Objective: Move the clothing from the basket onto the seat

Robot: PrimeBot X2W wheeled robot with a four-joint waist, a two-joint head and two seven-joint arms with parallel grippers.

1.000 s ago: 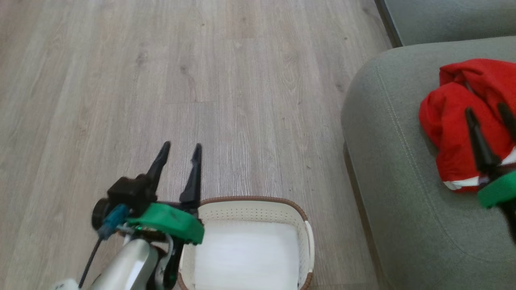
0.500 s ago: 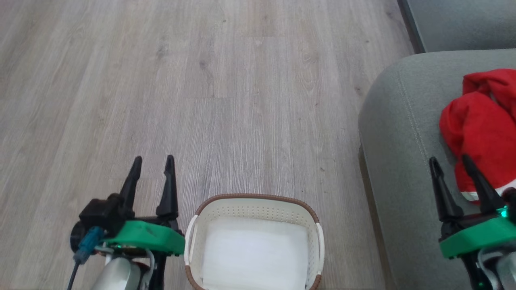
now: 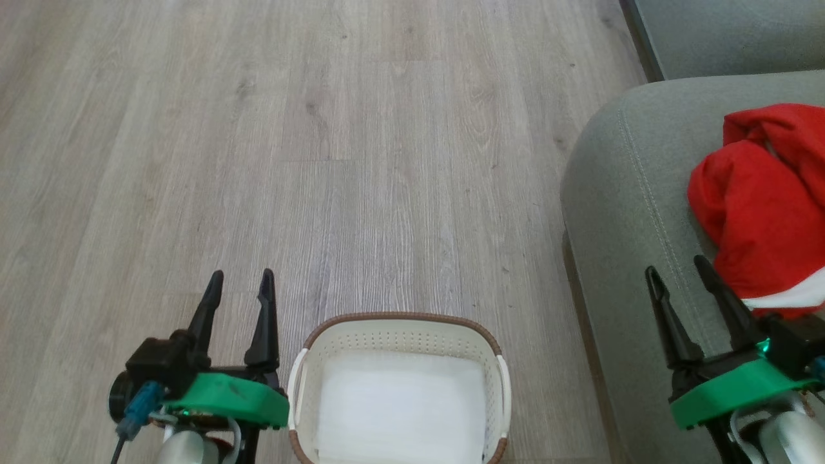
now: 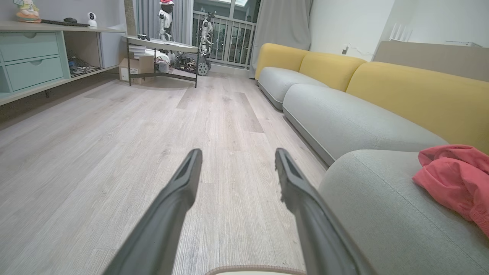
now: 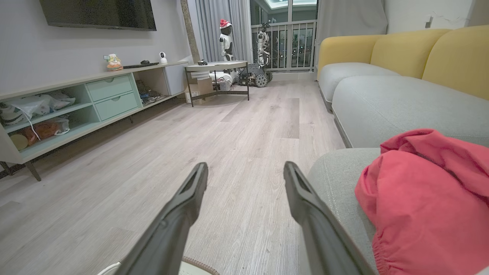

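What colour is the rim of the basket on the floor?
Brown rim on a cream-white perforated basket; clearest in the head view.

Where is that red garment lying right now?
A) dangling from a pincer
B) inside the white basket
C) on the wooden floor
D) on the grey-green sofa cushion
D: the clothing lies bunched on the seat, while the basket holds just a flat white sheet.

A basket sits on the floor with a sheet inside it. To its right, clothing lies on a seat.
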